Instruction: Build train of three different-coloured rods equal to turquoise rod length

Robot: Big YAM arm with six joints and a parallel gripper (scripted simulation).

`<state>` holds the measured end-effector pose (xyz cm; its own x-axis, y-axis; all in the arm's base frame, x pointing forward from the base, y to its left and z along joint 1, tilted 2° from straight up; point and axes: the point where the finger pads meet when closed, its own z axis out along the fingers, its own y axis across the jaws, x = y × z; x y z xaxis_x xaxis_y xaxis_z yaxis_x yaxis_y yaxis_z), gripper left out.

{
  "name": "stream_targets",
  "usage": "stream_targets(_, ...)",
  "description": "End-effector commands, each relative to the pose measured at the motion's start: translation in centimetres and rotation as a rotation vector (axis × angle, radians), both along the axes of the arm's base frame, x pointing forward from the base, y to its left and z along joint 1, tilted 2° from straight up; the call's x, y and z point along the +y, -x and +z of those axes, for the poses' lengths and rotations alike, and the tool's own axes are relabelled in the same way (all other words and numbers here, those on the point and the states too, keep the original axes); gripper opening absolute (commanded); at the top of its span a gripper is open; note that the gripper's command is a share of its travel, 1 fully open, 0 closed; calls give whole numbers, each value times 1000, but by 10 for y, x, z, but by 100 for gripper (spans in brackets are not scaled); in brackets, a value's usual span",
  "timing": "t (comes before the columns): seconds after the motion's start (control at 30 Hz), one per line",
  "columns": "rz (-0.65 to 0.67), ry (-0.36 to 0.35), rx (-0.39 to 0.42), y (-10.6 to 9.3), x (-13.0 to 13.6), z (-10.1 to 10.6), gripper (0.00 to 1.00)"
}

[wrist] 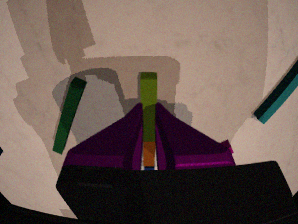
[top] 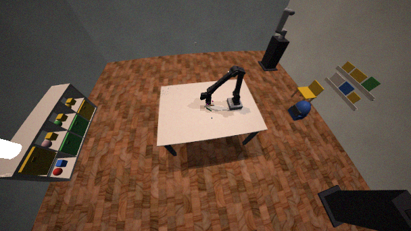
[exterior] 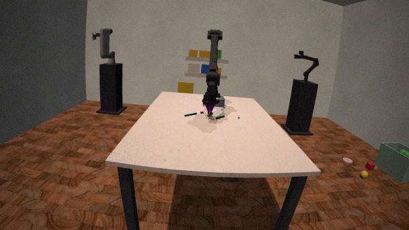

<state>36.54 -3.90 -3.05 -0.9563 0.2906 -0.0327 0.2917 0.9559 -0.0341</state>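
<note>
Brown wood-block flooring [top: 118, 190] [exterior: 60, 176] spread beneath the pale bench [top: 182, 126] [exterior: 215, 149] [wrist: 215, 30], and from my end I had the dark arm [top: 220, 84] [exterior: 213, 55] reaching down over it. The tool [top: 208, 104] [exterior: 210, 113] [wrist: 149, 110] was pinching the lime rod [exterior: 209, 115] [wrist: 149, 87] between its purple fingers, with the rod's far end sticking out past the fingertips. In the wrist view I saw an orange rod [wrist: 149, 152] directly behind the lime one, along the same line, and a bit of blue [wrist: 149, 168] beyond that, mostly hidden by the tool's body. I couldn't tell how tight those joints were. The green rod [top: 209, 109] [exterior: 220, 117] [wrist: 69, 116] lay apart, slanted, on the left of my wrist picture, while the turquoise rod [exterior: 190, 114] [wrist: 280, 97] lay well over on the right. A magenta rod [top: 212, 101] [exterior: 202, 112] [wrist: 228, 146] sat between the turquoise rod and the tool in the exterior view, partly covered by a finger in the wrist view. Beyond the green rod, a tiny blue rod [top: 211, 118] [exterior: 239, 118] lay by itself.
</note>
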Motion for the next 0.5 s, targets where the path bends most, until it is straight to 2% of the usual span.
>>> stream_targets(0.0, -1, 4, -29, -20, -5, 2, 4)
stream_targets(0.47, -2, 0, 6, -1, -5, -16, 4)
